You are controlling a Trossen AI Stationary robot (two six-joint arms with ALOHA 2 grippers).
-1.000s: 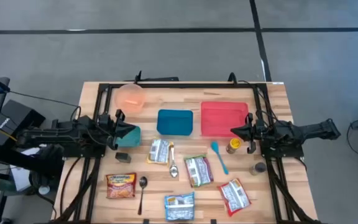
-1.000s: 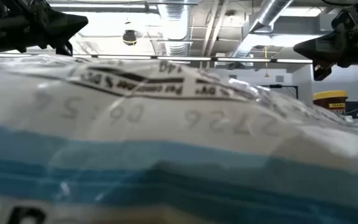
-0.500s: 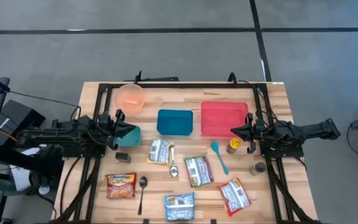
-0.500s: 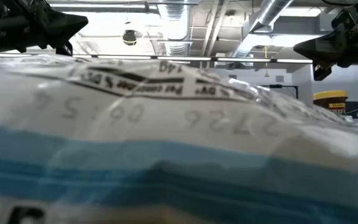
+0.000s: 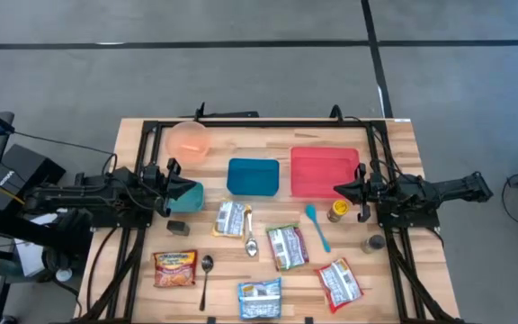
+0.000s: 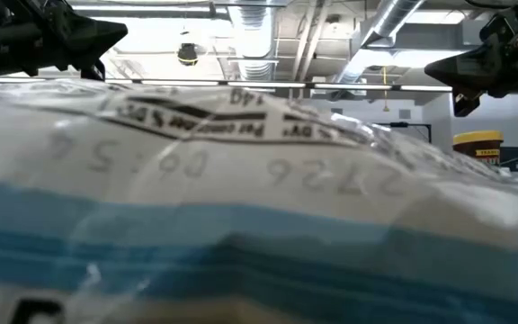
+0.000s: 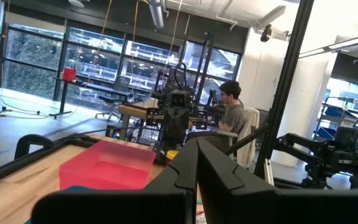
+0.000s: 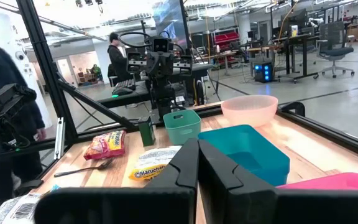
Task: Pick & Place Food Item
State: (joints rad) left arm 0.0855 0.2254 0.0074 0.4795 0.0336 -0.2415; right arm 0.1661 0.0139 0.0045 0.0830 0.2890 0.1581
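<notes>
Several food packets lie on the near half of the wooden table: an orange noodle packet (image 5: pixel 175 267), silver packets (image 5: pixel 231 218) (image 5: pixel 286 246), a blue-banded one (image 5: pixel 260 299) that fills the low view (image 6: pixel 241 225), and a red-and-white one (image 5: pixel 339 283). My left gripper (image 5: pixel 173 186) (image 7: pixel 197 157) hovers shut at the table's left side, above a teal cup (image 5: pixel 189 195). My right gripper (image 5: pixel 340 190) (image 8: pixel 197 157) hovers shut at the right side, beside the red container (image 5: pixel 324 171). Neither holds anything.
A pink bowl (image 5: pixel 188 141), a blue container (image 5: pixel 253 176) and the red container stand along the far half. Two metal spoons (image 5: pixel 250 236) (image 5: pixel 206 274), a blue spoon (image 5: pixel 317 227), a yellow bottle (image 5: pixel 337 211), a spice jar (image 5: pixel 375 243) and a dark block (image 5: pixel 179 228) lie about. People (image 7: pixel 232 115) (image 8: pixel 11 106) are beyond the table.
</notes>
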